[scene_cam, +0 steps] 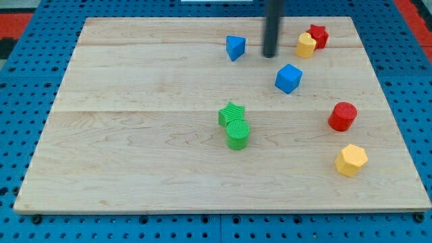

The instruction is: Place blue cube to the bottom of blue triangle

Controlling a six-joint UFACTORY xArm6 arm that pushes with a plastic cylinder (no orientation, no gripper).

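The blue cube (288, 78) sits on the wooden board (135, 135) right of centre, in the upper half. The blue triangle (235, 48) stands up and to the left of it, near the board's top edge. My tip (270, 55) is the lower end of the dark rod. It stands between the two, right of the blue triangle and just above and left of the blue cube, with a small gap to each.
A yellow block (306, 45) and a red star (318, 36) touch at the top right. A red cylinder (343, 116) and a yellow hexagon (351, 160) sit at the right. A green star (231, 113) and a green cylinder (237, 133) touch at centre.
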